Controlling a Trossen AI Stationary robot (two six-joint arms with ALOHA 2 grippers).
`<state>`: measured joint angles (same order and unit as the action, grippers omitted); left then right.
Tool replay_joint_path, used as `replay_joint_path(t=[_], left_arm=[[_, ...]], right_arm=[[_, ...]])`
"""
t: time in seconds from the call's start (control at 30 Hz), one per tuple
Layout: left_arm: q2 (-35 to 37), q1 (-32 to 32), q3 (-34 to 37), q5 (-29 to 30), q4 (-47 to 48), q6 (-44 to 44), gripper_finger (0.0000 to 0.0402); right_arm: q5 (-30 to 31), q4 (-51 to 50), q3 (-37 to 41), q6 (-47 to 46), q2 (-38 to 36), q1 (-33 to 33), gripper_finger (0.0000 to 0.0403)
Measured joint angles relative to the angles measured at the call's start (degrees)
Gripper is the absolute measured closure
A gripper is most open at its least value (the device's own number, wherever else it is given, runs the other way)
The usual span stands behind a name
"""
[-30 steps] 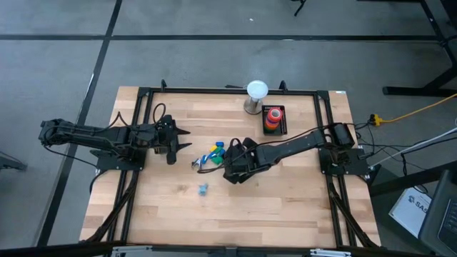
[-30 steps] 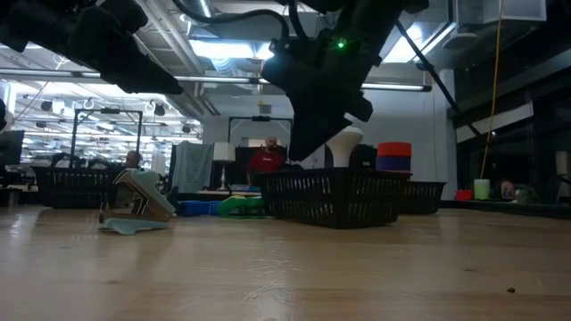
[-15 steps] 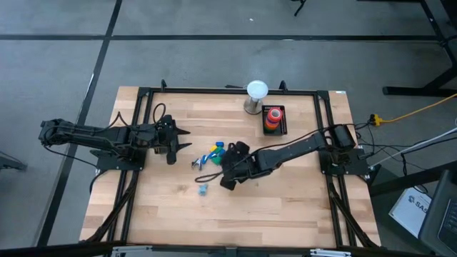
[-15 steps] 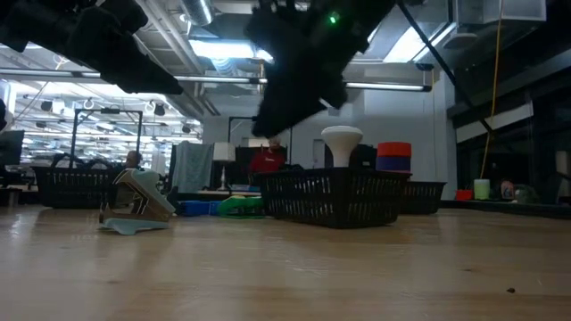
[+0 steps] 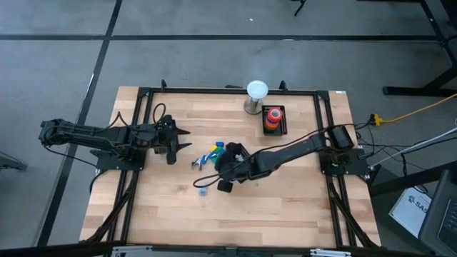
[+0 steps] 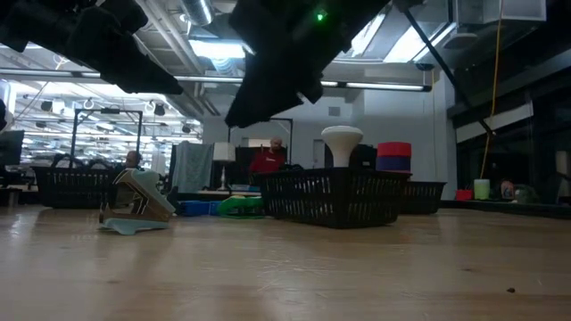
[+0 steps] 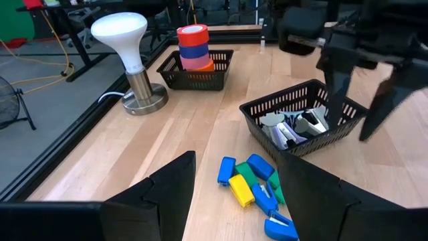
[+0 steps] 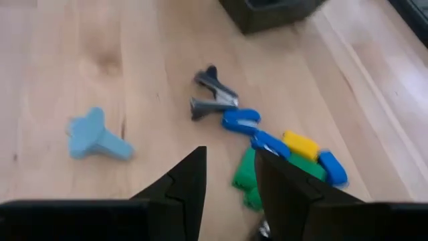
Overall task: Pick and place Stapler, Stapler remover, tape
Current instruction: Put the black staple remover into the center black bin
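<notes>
The right gripper (image 5: 216,181) hangs over the middle of the wooden surface (image 5: 285,207), close by a heap of small staplers (image 5: 214,154); its fingers (image 8: 189,182) stand apart with a narrow gap and nothing between them; in the right wrist view they frame the green edge of the heap. The staplers are blue, green and yellow blocks lying touching one another in a loose cluster (image 7: 253,190); a dark staple remover (image 8: 212,94) with metal jaws lies at one end of the cluster, just beside a blue stapler (image 8: 241,120); a pale blue piece (image 8: 95,136) lies apart from the heap on bare wood, and in the high view it shows just beside the right gripper (image 5: 202,190).

The tape (image 5: 273,116), rolls of red, blue and orange stacked upright, stands in a small black basket (image 5: 283,126) near the far edge of the surface, next to a white lamp (image 5: 255,96) on a round metal base; a second black basket (image 7: 299,127) near the staplers holds several grey and white items.

The left gripper (image 5: 183,139) waits over the left side of the surface, well apart from the heap, its fingers (image 7: 172,181) spread wide and empty.

Across the surface, in the low view, a person in red (image 6: 266,157) sits in the room behind.
</notes>
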<state>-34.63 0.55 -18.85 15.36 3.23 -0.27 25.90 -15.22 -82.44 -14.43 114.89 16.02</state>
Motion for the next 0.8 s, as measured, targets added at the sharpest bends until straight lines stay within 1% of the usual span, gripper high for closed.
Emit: replay_joint_path(t=[0.07,0.13,0.3,0.37,0.63,0.8], left_arm=[[0.0,0.01,-0.01,0.01,-0.06,-0.01,0.0192],[0.0,0.01,0.0,0.0,0.01,-0.02,0.0192],[-0.01,-0.01,-0.02,0.02,-0.02,0.0,0.0192],[-0.01,-0.01,-0.02,0.02,0.02,0.0,0.0192],[-0.02,-0.01,-0.02,0.02,0.01,0.0,0.0192],[0.0,-0.01,0.0,0.01,-0.01,0.0,0.0192]], right_arm=[[-0.01,0.33,0.07,1.65,0.41,0.06,0.0273],[0.01,2.94,0.01,3.69,1.22,0.06,0.0273],[-0.02,7.92,0.03,11.83,3.68,0.08,0.0273],[-0.9,9.74,-0.11,15.89,4.73,0.08,0.0273],[-9.17,9.44,-4.93,39.9,8.2,0.02,0.0273],[-9.65,6.36,-8.68,46.44,10.27,-0.87,0.0273]])
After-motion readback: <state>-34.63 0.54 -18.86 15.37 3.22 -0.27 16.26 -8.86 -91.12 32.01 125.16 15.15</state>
